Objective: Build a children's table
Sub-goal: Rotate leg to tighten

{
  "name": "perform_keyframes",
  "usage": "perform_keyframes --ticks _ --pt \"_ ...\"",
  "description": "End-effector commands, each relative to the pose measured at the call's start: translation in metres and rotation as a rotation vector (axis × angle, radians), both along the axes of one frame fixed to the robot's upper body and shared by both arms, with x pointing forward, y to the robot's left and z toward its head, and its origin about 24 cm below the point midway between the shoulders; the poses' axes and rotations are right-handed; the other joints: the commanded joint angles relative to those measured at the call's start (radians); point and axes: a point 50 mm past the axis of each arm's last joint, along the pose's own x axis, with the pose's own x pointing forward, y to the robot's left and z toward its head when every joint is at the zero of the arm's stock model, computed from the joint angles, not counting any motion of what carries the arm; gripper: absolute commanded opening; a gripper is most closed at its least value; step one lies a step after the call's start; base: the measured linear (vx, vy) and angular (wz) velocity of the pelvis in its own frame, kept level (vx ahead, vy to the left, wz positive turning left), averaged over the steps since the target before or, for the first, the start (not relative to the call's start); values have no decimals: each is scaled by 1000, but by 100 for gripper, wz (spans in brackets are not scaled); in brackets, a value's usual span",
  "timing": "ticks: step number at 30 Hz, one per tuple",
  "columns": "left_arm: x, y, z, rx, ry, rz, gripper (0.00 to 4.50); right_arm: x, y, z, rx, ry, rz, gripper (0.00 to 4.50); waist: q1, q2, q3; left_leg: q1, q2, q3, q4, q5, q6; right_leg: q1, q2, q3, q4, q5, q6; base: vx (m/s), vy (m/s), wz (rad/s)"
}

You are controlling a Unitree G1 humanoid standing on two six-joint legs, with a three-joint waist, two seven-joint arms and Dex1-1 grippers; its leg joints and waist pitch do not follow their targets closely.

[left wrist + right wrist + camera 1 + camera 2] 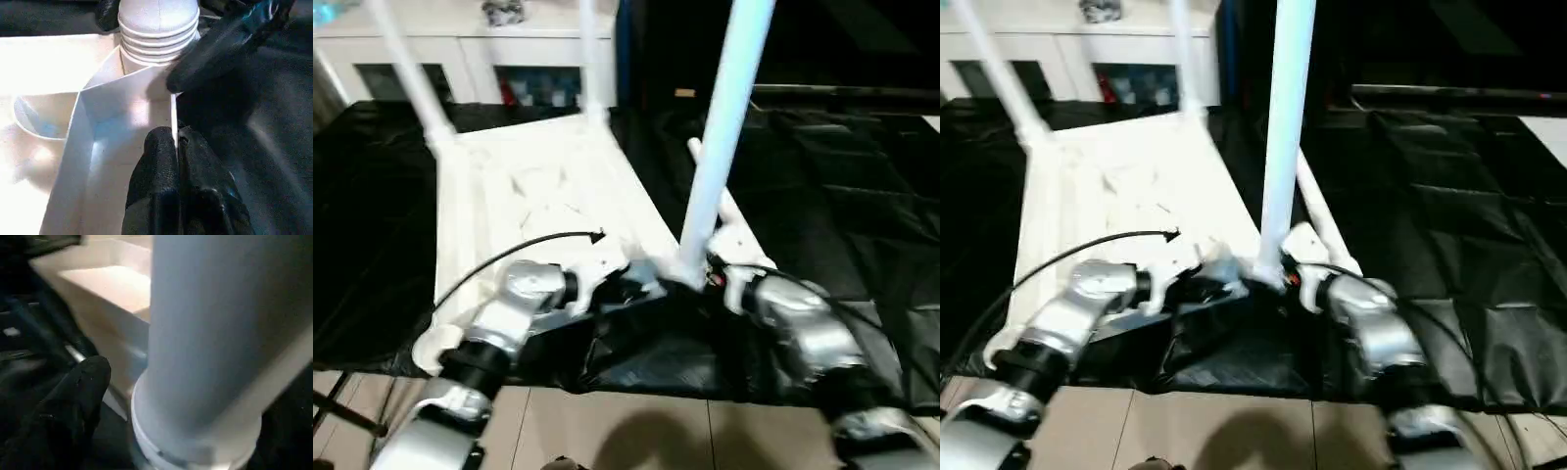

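Left gripper [177, 147] pinches table rim [172, 115]; forearm angled inward.

Upright leg [729, 108] at frame centre blocks passage between both grippers; two far legs [411, 69] obstruct the upper left. Black sheeting [862, 196] at right appears unobstructed, possibly passable.

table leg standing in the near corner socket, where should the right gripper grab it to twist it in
Grip the near leg low on its smooth round shaft, just above the ribbed collar at the corner socket, coming in level from the robot's right side. The shaft stands roughly upright and is evenly thick; low down is probably steadiest. The left gripper pinches the tabletop's rim on the other side, so that side is taken.
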Motion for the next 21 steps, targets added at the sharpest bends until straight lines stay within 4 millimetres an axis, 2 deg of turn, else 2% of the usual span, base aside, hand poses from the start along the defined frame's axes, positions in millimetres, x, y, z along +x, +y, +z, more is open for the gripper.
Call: perform_keyframes --ticks 1,3,9,17,20,21 --pt "-3 -12 16 -57 -50 -112 0 -5 9 7 32 0 109 391 0 -8 -73 15 61 -19 -66 -260 65 49 -81 53 -85 -293 -200 0 0 0" --pt "-4 -8 16 -50 -34 -129 0 -7 6 8 29 14 144 372 5 -8 -73 18 63 -18 -66 -259 61 46 -80 53 -84 -293 -203 0 0 0" --pt "-5 3 17 -37 1 -157 0 -11 0 10 23 47 219 324 11 -9 -75 14 62 -18 -64 -248 60 47 -81 52 -80 -278 -210 0 0 0" --pt "-5 3 17 -46 1 -145 0 -16 6 6 20 69 247 274 20 -11 -76 15 64 -19 -64 -240 55 47 -84 52 -81 -293 -199 0 0 0" --pt "0 -2 17 -58 -33 -87 0 -12 11 3 62 70 161 269 22 -11 -75 15 64 -20 -65 -242 54 45 -84 52 -81 -293 -199 0 0 0" --pt "4 -6 17 -70 -54 -26 0 -6 16 0 73 60 68 268 20 -11 -74 15 63 -21 -66 -245 43 44 -84 52 -82 -303 -197 0 0 0"
